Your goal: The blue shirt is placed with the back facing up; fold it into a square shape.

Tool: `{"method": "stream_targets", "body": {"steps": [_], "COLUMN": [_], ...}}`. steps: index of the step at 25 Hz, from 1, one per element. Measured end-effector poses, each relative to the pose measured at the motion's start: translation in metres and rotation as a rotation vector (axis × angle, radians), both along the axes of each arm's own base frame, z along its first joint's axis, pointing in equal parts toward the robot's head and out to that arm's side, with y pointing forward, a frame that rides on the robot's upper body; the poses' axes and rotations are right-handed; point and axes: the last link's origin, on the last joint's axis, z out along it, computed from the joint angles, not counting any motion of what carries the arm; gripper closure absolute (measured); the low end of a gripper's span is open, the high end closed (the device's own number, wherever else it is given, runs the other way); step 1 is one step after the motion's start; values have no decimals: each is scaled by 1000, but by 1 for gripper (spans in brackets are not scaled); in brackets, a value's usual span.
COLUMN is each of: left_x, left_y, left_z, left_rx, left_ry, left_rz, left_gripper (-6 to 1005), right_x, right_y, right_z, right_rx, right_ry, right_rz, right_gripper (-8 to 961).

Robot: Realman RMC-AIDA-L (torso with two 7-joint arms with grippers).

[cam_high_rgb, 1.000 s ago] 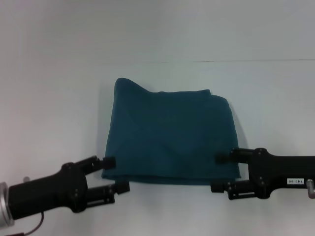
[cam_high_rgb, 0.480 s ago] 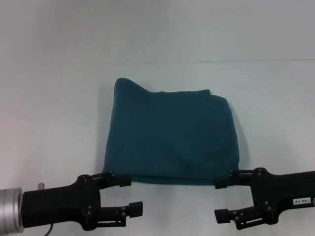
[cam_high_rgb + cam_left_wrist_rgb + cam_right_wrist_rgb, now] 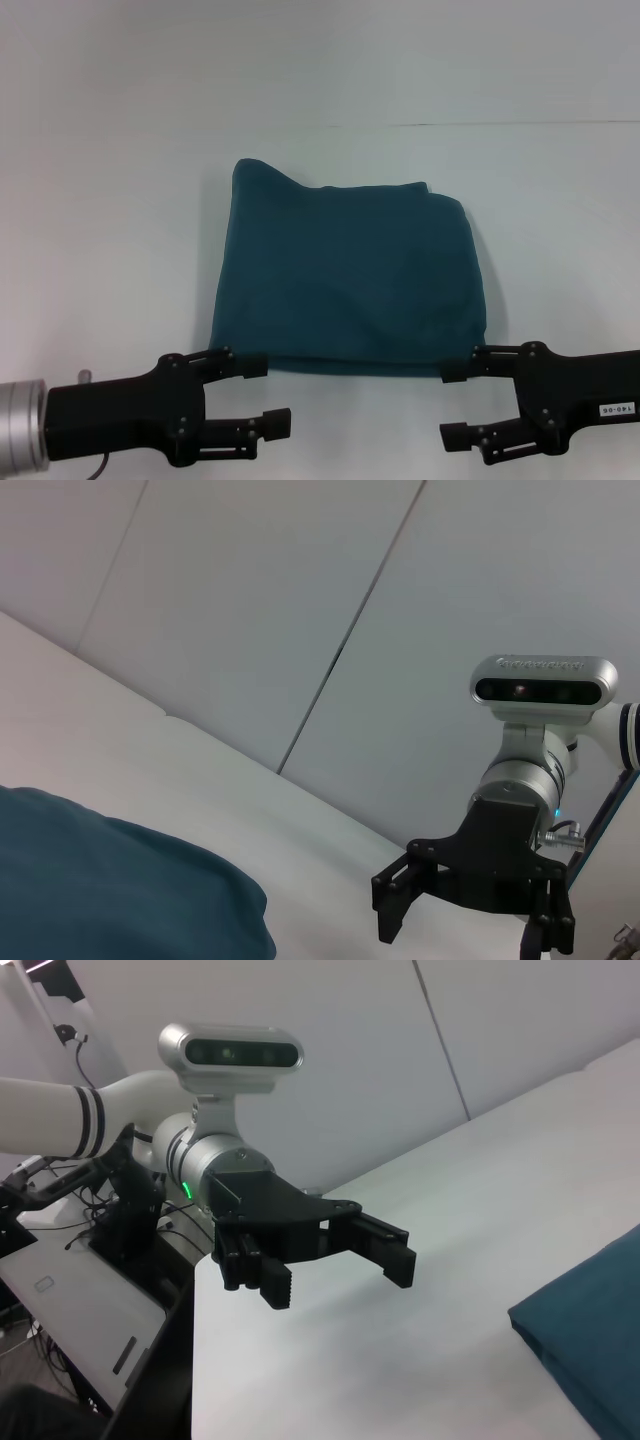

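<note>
From the head view, the dark teal-blue soft cloth shirt (image 3: 347, 275) lies folded into a nearly square shape in the middle of the plain white table (image 3: 110, 250). Its near edge is straight, and one far corner pokes up a little. The black left gripper (image 3: 268, 392) sits low at the near left corner of the shirt. Its two fingers are spread apart and hold nothing. The upper finger (image 3: 248, 364) looks like it just reaches the shirt's near edge, but I cannot be sure it touches. The black right gripper (image 3: 453, 403) sits low at the near right corner, also spread wide with nothing between its fingers. Its upper finger tip is just beside the shirt's edge.

From the left wrist view, a rounded corner of the blue shirt (image 3: 120, 890) rests flat on the white table (image 3: 300, 840). Farther off, the right gripper (image 3: 470, 910) hangs over the table with its fingers apart. A silver camera bar (image 3: 545, 683) sits above it.

From the right wrist view, the left gripper (image 3: 340, 1265) hovers over the white table (image 3: 450, 1260) near its edge, fingers open and holding nothing. A corner of the blue shirt (image 3: 595, 1345) lies well apart from it.
</note>
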Motion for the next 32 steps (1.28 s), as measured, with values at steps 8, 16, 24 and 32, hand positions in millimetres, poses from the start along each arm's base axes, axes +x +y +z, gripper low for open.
{"method": "stream_targets", "body": {"steps": [8, 16, 24, 32], "left_x": [1, -1, -1, 0], "left_y": [4, 5, 7, 9], "left_z": [-1, -5, -6, -6], "left_rx": [3, -28, -26, -23], "left_ry": [4, 36, 42, 45], "left_rz": [2, 20, 22, 18], "left_gripper": [122, 122, 123, 123], "right_x": [1, 1, 0, -1], "right_y": [1, 3, 4, 5], "right_z": [0, -1, -1, -1], "right_rx": [6, 10, 12, 13], "right_ry": [-4, -15, -11, -11], "right_rz": [-3, -12, -12, -9], "right_gripper": [38, 38, 38, 38]}}
